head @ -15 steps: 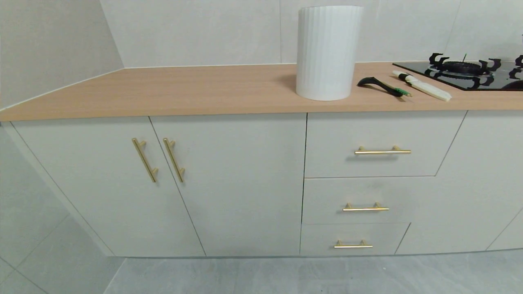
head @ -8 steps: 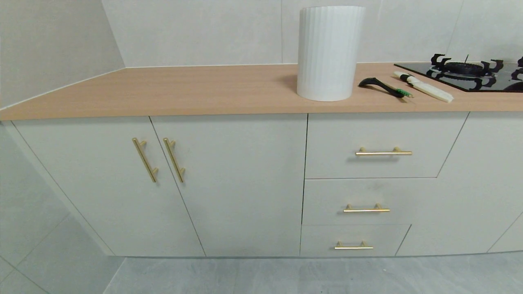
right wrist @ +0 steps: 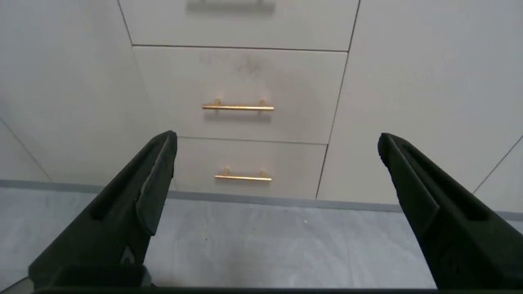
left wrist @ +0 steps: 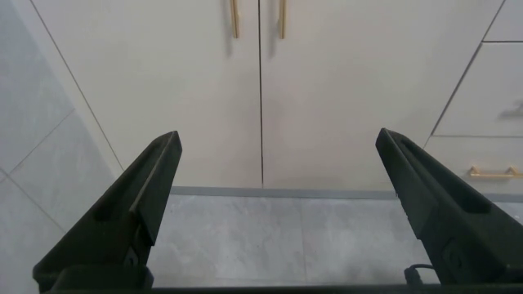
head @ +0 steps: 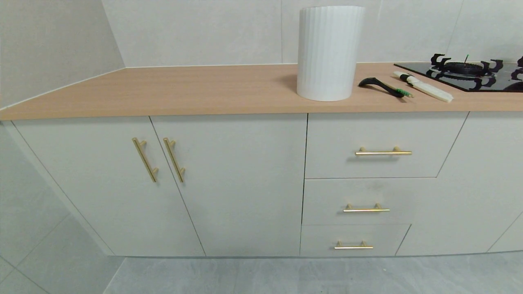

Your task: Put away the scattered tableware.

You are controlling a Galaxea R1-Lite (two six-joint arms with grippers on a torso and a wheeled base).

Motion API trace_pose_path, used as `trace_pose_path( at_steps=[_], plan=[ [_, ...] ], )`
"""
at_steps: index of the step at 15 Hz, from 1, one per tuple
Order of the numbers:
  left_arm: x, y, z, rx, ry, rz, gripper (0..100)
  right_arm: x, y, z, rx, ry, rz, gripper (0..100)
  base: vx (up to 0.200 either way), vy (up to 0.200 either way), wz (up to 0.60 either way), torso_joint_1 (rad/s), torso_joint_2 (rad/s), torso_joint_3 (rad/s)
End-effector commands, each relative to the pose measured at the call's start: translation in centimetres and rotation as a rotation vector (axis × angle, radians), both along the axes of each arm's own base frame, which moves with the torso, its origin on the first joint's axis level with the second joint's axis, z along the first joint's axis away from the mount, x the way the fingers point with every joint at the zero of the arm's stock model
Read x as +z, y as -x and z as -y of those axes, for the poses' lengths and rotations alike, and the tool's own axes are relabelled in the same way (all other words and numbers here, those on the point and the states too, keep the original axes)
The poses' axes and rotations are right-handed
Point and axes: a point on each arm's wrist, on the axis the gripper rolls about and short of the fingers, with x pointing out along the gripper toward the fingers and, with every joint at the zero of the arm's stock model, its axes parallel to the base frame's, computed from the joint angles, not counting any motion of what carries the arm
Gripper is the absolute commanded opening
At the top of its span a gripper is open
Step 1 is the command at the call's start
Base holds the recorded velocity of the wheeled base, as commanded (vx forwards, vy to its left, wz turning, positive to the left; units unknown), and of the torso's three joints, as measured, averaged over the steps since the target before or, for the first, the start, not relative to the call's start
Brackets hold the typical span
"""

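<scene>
On the wooden counter (head: 184,90) lie a black ladle-like utensil with a green-tipped handle (head: 384,87) and a white utensil with a black band (head: 423,85), both to the right of a tall white ribbed container (head: 329,53). My left gripper (left wrist: 278,163) is open, held low in front of the double cabinet doors (left wrist: 261,82) with nothing between its fingers. My right gripper (right wrist: 274,163) is open too, low in front of the lower drawers (right wrist: 239,90), and holds nothing.
A black gas hob (head: 470,73) sits at the counter's far right. Below the counter are two doors with gold handles (head: 159,159) and three drawers with gold pulls (head: 383,152). Grey tiled floor (head: 286,277) runs along the cabinet base; a wall (head: 49,45) closes the left.
The head view has shifted very slightly, so the camera moved a little. The utensils and the container have stayed in place on the counter.
</scene>
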Motion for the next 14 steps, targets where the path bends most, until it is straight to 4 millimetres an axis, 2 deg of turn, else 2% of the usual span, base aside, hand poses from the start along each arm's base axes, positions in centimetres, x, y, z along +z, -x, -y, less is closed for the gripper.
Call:
trace_pose_path(
  at_steps=[1, 2, 4, 5, 7, 11, 12, 13, 14],
  plan=[
    [0.0, 0.0, 0.0, 0.0, 0.0, -0.001, 100, 0.0, 0.0, 0.0, 0.002, 0.002, 0.0, 100, 0.0, 0.0, 0.0, 0.0, 0.0, 0.0],
    [0.0, 0.0, 0.0, 0.0, 0.0, -0.001, 100, 0.4, 0.1, 0.0, 0.007, -0.001, 0.017, 100, 0.0, 0.0, 0.0, 0.0, 0.0, 0.0],
    [0.0, 0.0, 0.0, 0.0, 0.0, -0.001, 100, 4.1, 0.9, 0.0, 0.035, -0.051, 0.091, 100, 0.0, 0.0, 0.0, 0.0, 0.0, 0.0],
    [0.0, 0.0, 0.0, 0.0, 0.0, -0.001, 100, 4.5, 0.1, 0.0, 0.071, -0.05, -0.005, 100, 0.0, 0.0, 0.0, 0.0, 0.0, 0.0],
    [0.0, 0.0, 0.0, 0.0, 0.0, -0.001, 100, 5.2, -1.9, -0.1, 0.144, -0.026, -0.16, 100, 0.0, 0.0, 0.0, 0.0, 0.0, 0.0],
    [0.0, 0.0, 0.0, 0.0, 0.0, -0.001, 100, 9.5, -6.4, -1.0, 0.267, 0.008, -0.312, 100, 0.0, 0.0, 0.0, 0.0, 0.0, 0.0],
    [0.0, 0.0, 0.0, 0.0, 0.0, -0.001, 100, 11.2, -9.2, -1.7, 0.268, 0.015, -0.363, 100, 0.0, 0.0, 0.0, 0.0, 0.0, 0.0],
    [0.0, 0.0, 0.0, 0.0, 0.0, -0.001, 100, 11.4, -10.2, -1.9, 0.266, 0.019, -0.387, 100, 0.0, 0.0, 0.0, 0.0, 0.0, 0.0],
    [0.0, 0.0, 0.0, 0.0, 0.0, -0.001, 100, 11.8, -12.8, -2.5, 0.259, 0.026, -0.434, 100, 0.0, 0.0, 0.0, 0.0, 0.0, 0.0]
  ],
)
